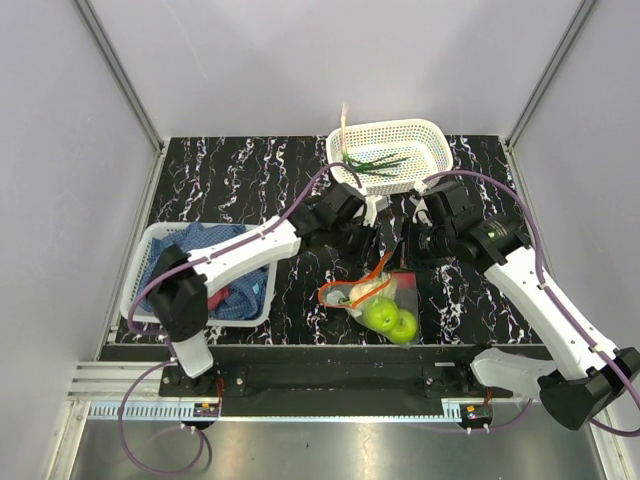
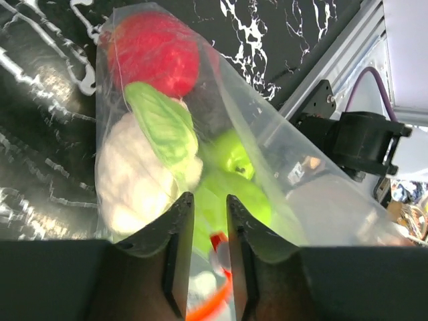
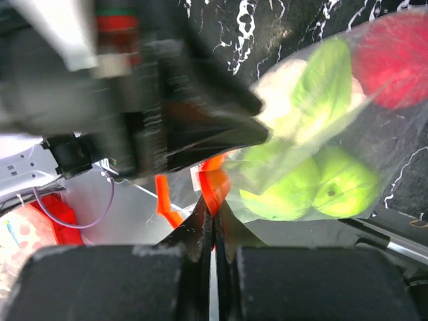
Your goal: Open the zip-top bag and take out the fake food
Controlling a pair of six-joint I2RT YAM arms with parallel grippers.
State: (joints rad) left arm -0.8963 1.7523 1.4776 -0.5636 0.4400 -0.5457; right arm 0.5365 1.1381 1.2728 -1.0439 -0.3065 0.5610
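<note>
At table [image 1: 230,180] front, zip-top bag [image 1: 383,300]: long axis ~far-near, mouth @ far end.

The tabletop [image 1: 240,180] is black, veined with white marbling. The zip-top bag [image 2: 287,154] is clear with an orange-red strip [image 3: 212,187]; inside, lime-green fruits [image 3: 341,190], a red piece [image 2: 157,53], and a white-and-green cabbage piece [image 2: 134,180].

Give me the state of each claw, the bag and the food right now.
left claw: part open, empty, by the bag's mouth.
right claw: shut on the orange zip strip.
zip-top bag: mouth partly open, held by the right claw.
lime-green fruits: in the bag.
red piece: in the bag.
cabbage piece: in the bag.
green onion: out, lying in the far white basket.
</note>
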